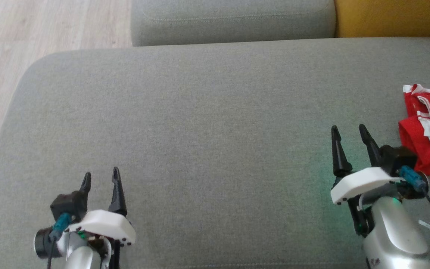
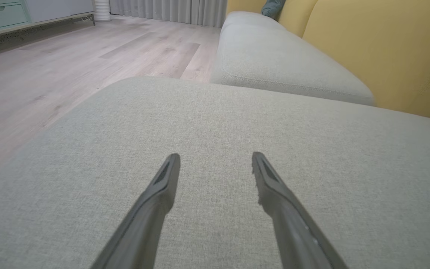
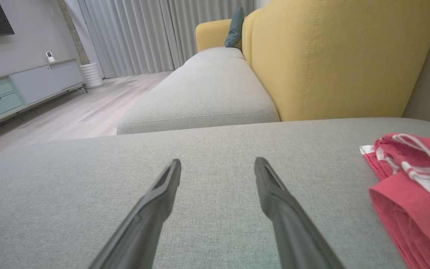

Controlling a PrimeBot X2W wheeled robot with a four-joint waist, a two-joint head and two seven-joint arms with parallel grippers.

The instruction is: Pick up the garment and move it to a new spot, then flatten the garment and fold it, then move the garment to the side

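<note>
Right fingers (image 1: 368, 145) near folded red-white garment (image 1: 413, 139)

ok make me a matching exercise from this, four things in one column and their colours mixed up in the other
Things:
1 garment
2 sofa back
3 floor
4 seat cushion

Colours:
a grey
b pale wood
c red with white stripes
d yellow

Pairs: 1-c, 2-d, 3-b, 4-a

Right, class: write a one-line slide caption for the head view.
Left pincer and right pincer open over the grey cushion; red-and-white garment lies folded to the right pincer's right, not gripped.
</note>
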